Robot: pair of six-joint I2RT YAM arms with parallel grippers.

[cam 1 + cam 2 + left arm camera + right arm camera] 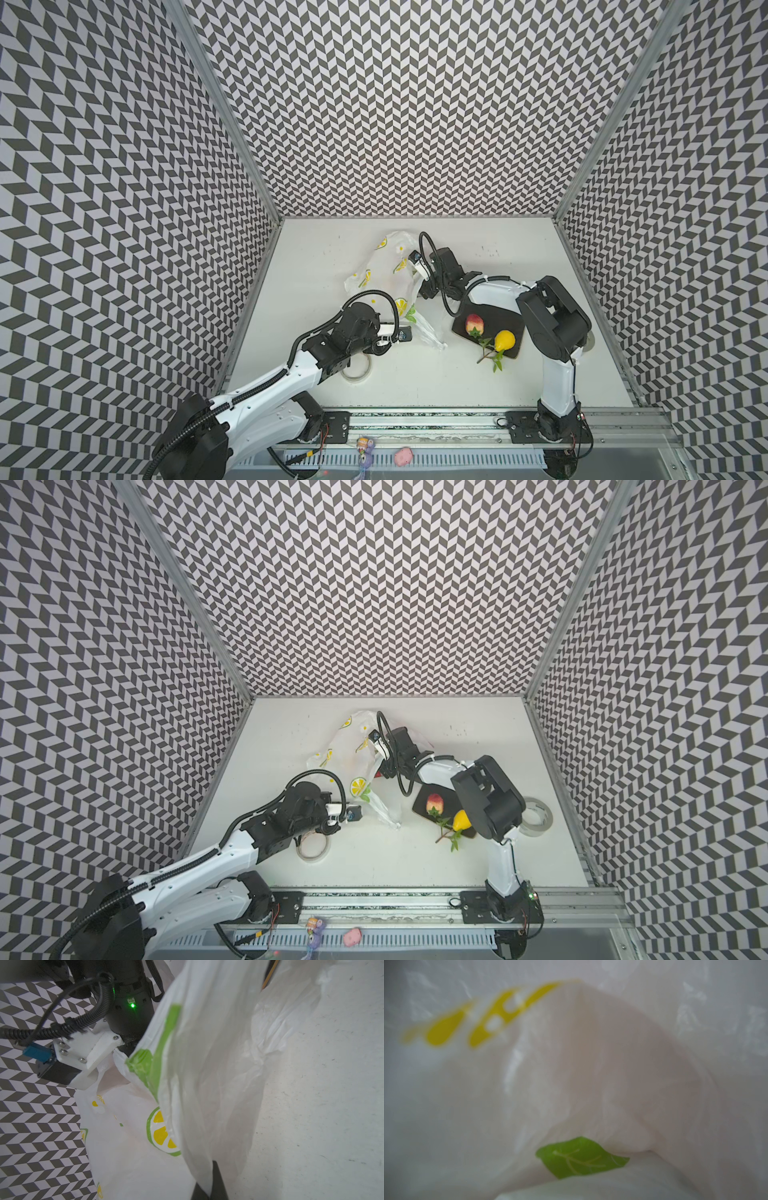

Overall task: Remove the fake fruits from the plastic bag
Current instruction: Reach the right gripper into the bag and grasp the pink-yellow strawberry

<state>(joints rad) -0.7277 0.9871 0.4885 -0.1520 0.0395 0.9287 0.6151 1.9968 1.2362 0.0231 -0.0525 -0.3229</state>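
Jaws of the left gripper [206, 1180] pressed together on a fold of the thin, crinkly white plastic bag printed with yellow lemon slices and green leaves [207, 1068]; the film rises taut from between the dark fingers [218, 1182] toward the bag's body. Opposite, the right gripper [424, 291] reaches into the bag from the right; its wrist view shows only blurred film of the bag [591, 1068] and none of the jaws, so whether they stand apart or closed cannot be told. In both top views the bag [386, 270] [345, 746] lies crumpled on the far middle of the white table [415, 386], between the two arms. Two fake fruits sit outside it on the dark square tray [496, 322] beside the right arm: a glossy red fruit with a green cap [474, 323] and a yellow plastic pear [505, 340], whose leafy twig [489, 358] overhangs the tray's near edge. A pale tape ring [356, 372] lies partly under the left arm
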